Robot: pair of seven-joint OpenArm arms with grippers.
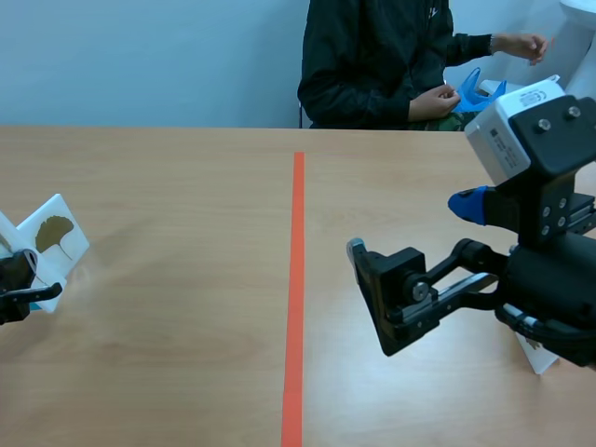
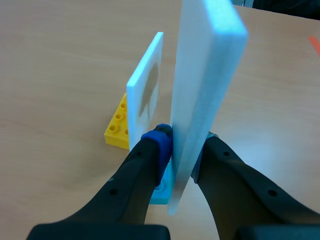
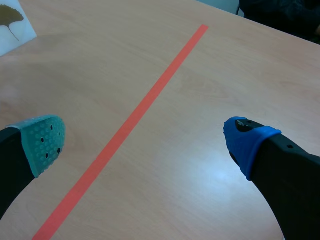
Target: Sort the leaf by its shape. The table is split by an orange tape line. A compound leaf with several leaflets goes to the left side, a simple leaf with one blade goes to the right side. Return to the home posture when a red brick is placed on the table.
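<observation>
Leaf card (image 1: 51, 237) sits at the far left edge of the table (image 1: 186, 372), well left of the orange tape line (image 1: 296, 279), and it's tilted, showing a single fan-shaped, yellow-brown leaf on its white face. Left gripper (image 1: 23, 289) is right at the card's lower edge, and the left wrist view confirms it: both fingers are clamped on the thick white card (image 2: 205, 75), which stands edge-on between them on a light-blue brick (image 2: 162, 187). Just beyond and beside it stands a second white card (image 2: 145, 90), upright on a yellow brick (image 2: 116, 129), with a dark leaf shape on its face too blurred to read. Over on the right side of the line, the right gripper (image 1: 414, 228) hangs above the bare wood with its fingers spread wide and nothing between them. From its own camera, the gripper (image 3: 145, 140) frames the tape line (image 3: 135, 120) running between the teal and blue pads, with the leaf card (image 3: 10, 20) well ahead. Across the table at the far side sits a person (image 1: 372, 65), hands up around something blue (image 1: 475, 93).
</observation>
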